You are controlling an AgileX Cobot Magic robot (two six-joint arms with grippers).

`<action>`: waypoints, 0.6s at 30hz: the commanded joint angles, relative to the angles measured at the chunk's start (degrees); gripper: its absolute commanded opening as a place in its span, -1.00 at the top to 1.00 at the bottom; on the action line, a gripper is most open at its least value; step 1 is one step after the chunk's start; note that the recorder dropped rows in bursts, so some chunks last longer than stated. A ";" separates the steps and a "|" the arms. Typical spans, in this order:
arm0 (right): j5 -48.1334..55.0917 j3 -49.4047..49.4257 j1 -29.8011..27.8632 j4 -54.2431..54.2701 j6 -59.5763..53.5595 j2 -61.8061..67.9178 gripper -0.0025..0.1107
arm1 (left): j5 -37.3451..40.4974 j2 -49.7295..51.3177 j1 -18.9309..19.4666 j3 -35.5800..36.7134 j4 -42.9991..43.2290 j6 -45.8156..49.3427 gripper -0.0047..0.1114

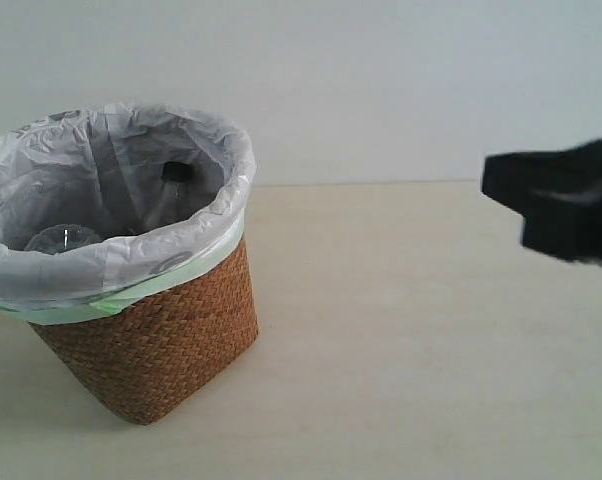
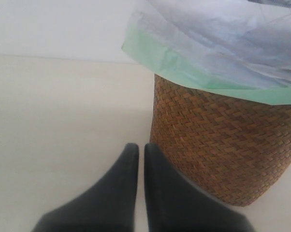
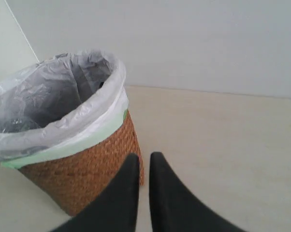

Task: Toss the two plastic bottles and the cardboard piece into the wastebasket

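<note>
Left pincer point(image 2: 141, 149) and right pincer point(image 3: 144, 158) both closed, empty, one wastebasket point(image 1: 166, 345), inside it black-capped bottle point(image 1: 175, 176), second bottle point(image 1: 63, 238)

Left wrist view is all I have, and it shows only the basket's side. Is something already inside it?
Observer: Yes. The exterior view shows a black-capped bottle standing inside the wastebasket.
Operator: Is the second bottle in there too?
Observer: Probably. A clear rounded bottle end shows near the front rim, but its cap is hidden.
Operator: Where is the right pincer?
Observer: The right pincer is shut on nothing and is well apart from the basket.
</note>
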 commanded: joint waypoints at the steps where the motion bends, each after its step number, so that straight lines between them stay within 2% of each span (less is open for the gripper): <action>1: 7.22 5.83 -0.10 -0.51 0.00 -10.13 0.88 | -0.07 -0.19 0.04 0.23 0.17 -0.38 0.85; 2: 11.36 6.29 -0.10 -0.51 0.00 -13.05 0.88 | -0.07 -0.19 0.04 0.23 0.17 -0.38 0.85; 5: 15.34 6.41 -0.10 -0.51 0.00 -16.44 0.88 | -0.07 -0.19 0.04 0.23 0.17 -0.38 0.85; 18: 14.92 6.41 -0.46 -0.79 0.10 -20.15 0.88 | -0.07 -0.19 0.04 0.23 0.17 -0.38 0.85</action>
